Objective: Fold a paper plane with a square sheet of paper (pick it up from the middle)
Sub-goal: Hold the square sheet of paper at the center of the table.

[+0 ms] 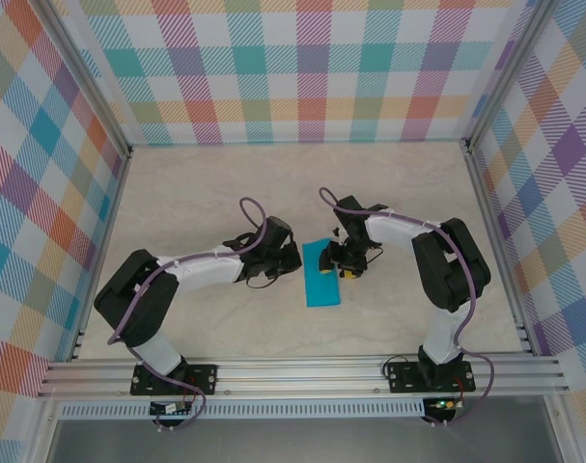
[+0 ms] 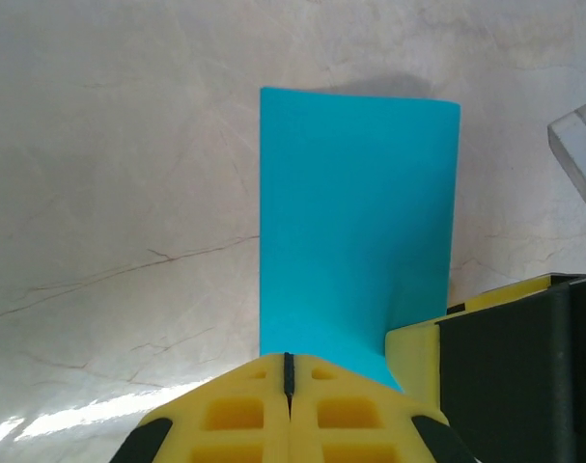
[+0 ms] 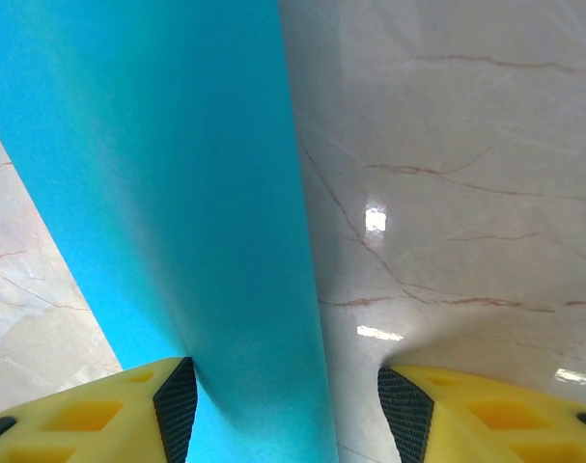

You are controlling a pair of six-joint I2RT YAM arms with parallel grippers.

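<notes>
The square sheet of paper (image 1: pixel 321 275) lies folded into a long teal rectangle on the marble table between both arms. My left gripper (image 1: pixel 294 258) is at its left long edge. In the left wrist view its yellow fingers (image 2: pixel 289 371) are shut tight, tips down at the paper's (image 2: pixel 355 222) near edge, and no paper shows in the seam. My right gripper (image 1: pixel 346 260) stands open over the right long edge. In the right wrist view (image 3: pixel 285 410) its left pad (image 3: pixel 177 405) is on the paper (image 3: pixel 177 193) and its right pad (image 3: pixel 406 410) over bare table.
The right gripper's yellow finger and black body (image 2: pixel 505 367) sit close beside my left fingertips. The beige marble table (image 1: pixel 225 193) is walled by checked panels (image 1: pixel 302 68), with a metal rail (image 1: pixel 302 371) along the near edge.
</notes>
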